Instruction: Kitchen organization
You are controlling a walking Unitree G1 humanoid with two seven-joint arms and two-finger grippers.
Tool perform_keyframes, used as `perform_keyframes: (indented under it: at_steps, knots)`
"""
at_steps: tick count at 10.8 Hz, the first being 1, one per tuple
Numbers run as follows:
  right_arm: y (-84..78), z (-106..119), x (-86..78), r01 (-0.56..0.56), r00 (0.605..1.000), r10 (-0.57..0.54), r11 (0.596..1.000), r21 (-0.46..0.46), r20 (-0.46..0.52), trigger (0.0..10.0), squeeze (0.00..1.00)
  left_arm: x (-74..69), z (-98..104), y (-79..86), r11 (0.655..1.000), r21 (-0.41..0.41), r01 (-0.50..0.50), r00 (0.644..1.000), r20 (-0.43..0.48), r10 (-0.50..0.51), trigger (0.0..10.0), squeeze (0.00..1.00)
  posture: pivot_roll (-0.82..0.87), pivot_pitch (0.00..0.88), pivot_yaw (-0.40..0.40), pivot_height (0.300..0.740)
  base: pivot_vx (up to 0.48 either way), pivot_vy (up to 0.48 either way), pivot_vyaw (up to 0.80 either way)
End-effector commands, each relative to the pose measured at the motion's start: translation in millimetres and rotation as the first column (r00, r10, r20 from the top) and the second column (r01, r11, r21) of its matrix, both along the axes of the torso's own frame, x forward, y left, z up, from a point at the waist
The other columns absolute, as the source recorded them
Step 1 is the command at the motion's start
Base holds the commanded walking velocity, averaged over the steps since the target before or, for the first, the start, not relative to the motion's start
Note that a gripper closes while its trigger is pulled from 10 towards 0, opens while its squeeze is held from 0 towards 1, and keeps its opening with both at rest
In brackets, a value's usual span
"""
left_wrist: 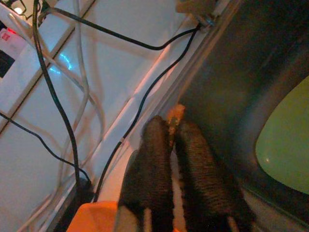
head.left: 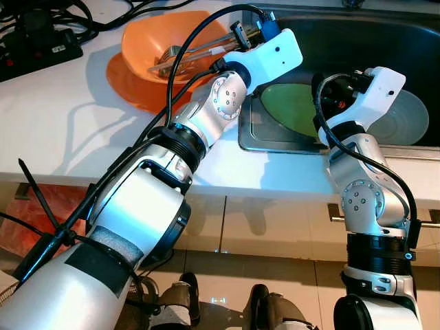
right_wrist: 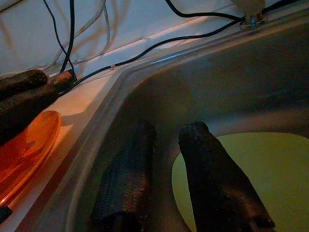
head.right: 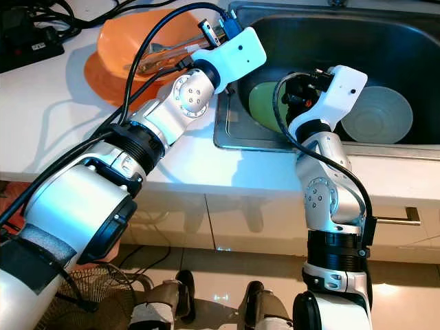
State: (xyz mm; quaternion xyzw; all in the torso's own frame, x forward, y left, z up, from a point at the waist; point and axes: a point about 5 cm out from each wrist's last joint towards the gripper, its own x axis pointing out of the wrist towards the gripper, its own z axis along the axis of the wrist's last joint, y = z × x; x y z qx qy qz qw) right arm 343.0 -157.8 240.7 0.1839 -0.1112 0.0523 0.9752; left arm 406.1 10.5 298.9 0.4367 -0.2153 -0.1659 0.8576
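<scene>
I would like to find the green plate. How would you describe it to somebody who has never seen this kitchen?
Look first at the steel sink set into the white counter. At its left end, below the right gripper, the green plate lies on the bottom. Its neighbour to the right is a pale grey plate, and the orange bowl stands outside on the counter.

sink (head.left: pixel 385 41): brushed metal | orange bowl (head.left: pixel 148 41): glossy plastic | counter (head.left: pixel 69 117): smooth white

Two silver arms with white wrist housings (head.left: pixel 275 55), black ribbed collars, black cables (head.left: pixel 185 48) and ringed screw discs (head.left: pixel 361 201); fingers (right_wrist: pixel 217 183) black, rough-textured.
</scene>
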Motion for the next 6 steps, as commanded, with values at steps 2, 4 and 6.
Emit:
perform_keyframes:
  at_steps: [2, 4, 6]
  knots:
    - [0.4, -0.3, -0.2, -0.006, 1.0, 0.006, 1.0, 0.005, -0.002, 10.0, 0.0, -0.5, 17.7, 0.5, 0.999, -0.027, -0.018, 0.998, 0.068, 0.019, 0.0, 0.0, 0.0, 0.312, 0.018, 0.74, 0.0, 0.0, 0.0]
    - [0.6, 0.5, 2.8, -0.009, 1.0, 0.009, 1.0, 0.004, 0.0, 10.0, 0.0, -2.2, 32.9, 2.6, 0.997, -0.074, -0.014, 0.992, 0.12, 0.022, 10.0, 0.0, 0.01, 0.301, 0.013, 0.74, 0.0, 0.0, 0.0]
    - [0.7, 1.6, 6.0, -0.012, 1.0, 0.012, 1.0, 0.001, 0.004, 10.0, 0.0, -8.5, 58.6, 5.3, 0.98, -0.193, 0.05, 0.983, 0.182, -0.015, 10.0, 0.0, 0.02, 0.287, 0.008, 0.74, 0.0, 0.0, 0.0]
